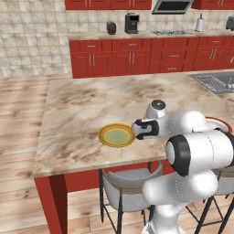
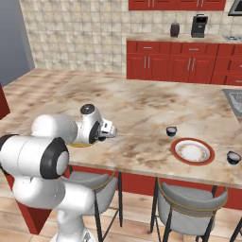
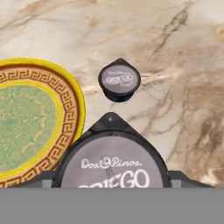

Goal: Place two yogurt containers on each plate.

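Observation:
In the hand view a yogurt container [image 3: 114, 159] with a pale "Griego" lid sits large between my gripper's [image 3: 113, 180] dark fingers [image 3: 43, 178], which are shut on it. A second yogurt container [image 3: 119, 80] stands on the marble just beyond, beside the yellow-orange plate [image 3: 26, 118] with its pale green centre. From the left base view the gripper [image 1: 136, 130] hovers at that plate's [image 1: 117, 135] right rim. Over on the right stand the red-rimmed plate [image 2: 192, 151] and two more yogurt containers [image 2: 171, 131] [image 2: 233, 157], one on each side of it.
The marble island [image 1: 82, 109] has stools [image 2: 189, 203] tucked under its near edge. A sink [image 1: 215, 81] is set in the far right corner. Red cabinets [image 1: 132, 57] with a coffee machine [image 1: 131, 23] line the back wall.

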